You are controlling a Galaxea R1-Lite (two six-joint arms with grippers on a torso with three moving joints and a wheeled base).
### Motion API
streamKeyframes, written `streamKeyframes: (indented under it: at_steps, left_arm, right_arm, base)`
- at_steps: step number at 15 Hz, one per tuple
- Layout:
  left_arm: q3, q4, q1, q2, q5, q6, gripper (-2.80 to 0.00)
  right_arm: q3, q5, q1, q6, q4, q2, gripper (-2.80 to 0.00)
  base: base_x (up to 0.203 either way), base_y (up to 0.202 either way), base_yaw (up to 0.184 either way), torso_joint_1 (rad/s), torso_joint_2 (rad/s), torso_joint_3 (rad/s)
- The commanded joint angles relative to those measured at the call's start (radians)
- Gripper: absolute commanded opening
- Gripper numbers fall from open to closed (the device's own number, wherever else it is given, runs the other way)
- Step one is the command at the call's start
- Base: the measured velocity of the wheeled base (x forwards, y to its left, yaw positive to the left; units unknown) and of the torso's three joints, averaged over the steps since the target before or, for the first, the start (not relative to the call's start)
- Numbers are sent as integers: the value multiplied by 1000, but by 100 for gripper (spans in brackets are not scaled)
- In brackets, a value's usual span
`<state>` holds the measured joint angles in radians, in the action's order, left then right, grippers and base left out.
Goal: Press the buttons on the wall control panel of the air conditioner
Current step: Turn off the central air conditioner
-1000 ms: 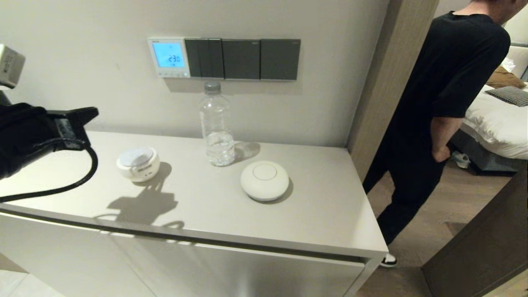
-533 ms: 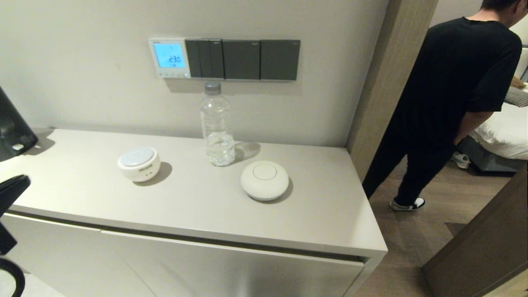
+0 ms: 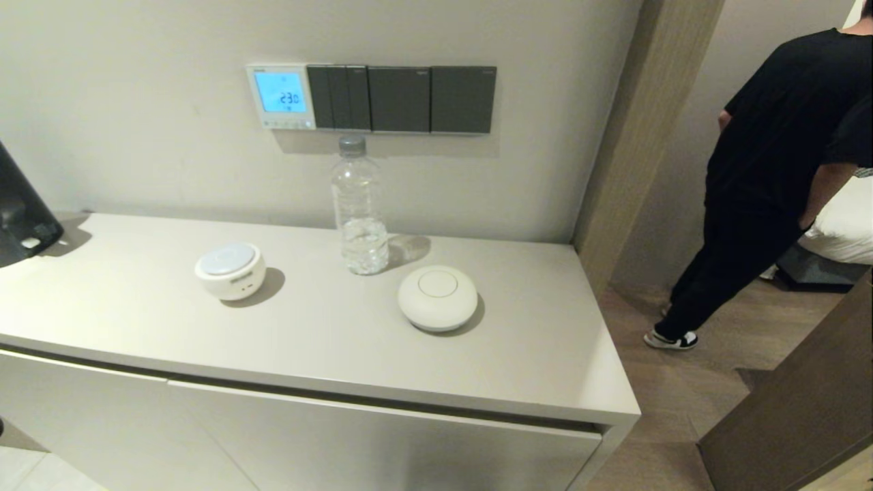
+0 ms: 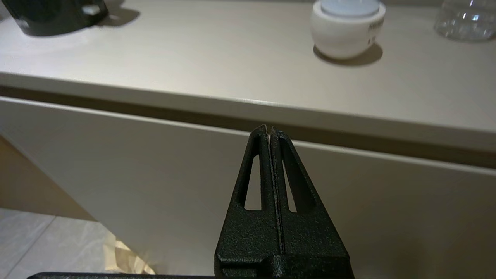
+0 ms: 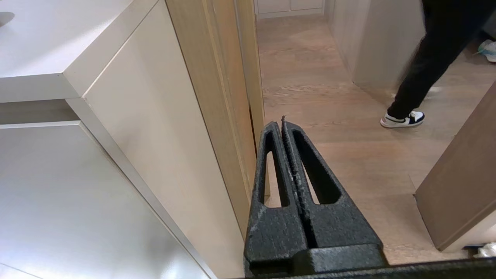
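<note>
- Below the cabinet's (image 4: 193,50) top edge, the left gripper (image 4: 269,130) now hangs low, in front of the cabinet door, with its jaws pressed together and nothing between them. A second ago this arm was up high at the left of the head view — now it has dropped out of that view.
- Off past the cabinet's side, the right gripper (image 5: 282,121) is parked low, jaws together and empty, pointing at the wood floor.
- Far above both sets of jaws, the air conditioner's wall control panel (image 3: 281,96) sits on the wall, its blue screen glowing as before.
- Along its bottom edge run the buttons (image 3: 285,124) — tiny, and well apart from either gripper.
- My guess: the pressing is done, or the arm has backed off; no jaw is near a button now.
</note>
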<state>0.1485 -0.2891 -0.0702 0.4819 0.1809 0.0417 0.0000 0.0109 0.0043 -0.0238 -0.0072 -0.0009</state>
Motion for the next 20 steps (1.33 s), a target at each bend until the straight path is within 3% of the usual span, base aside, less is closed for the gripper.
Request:
streamKeyframes:
  at_steps: [1,6,9,11,20]
  left_arm:
    - [-75,-4,0,-37,-5,-1,-280]
    - [-145,14,3,-81,-7,-4,-280]
    - [-145,96,94,-152,-13,-2,-280]
    - [-140,132,152,-195,-70,-2,-280]
    - [-148,132,153,-197,-210,4,-280]
  right_arm:
    - [3,0,0,-1,0,1,-280]
    - [3,0,0,-1,0,1,-280]
    - [3,0,0,0,0,1,-280]
    - [3,0,0,-1,0,1,-280]
    - [3,0,0,-1,0,1,-280]
  base:
    - [0,0,0,0,0,0]
    - [0,0,0,0,0,0]
    - [0,0,0,0,0,0]
    - [0,0,0,0,0,0]
    - [0,0,0,0,0,0]
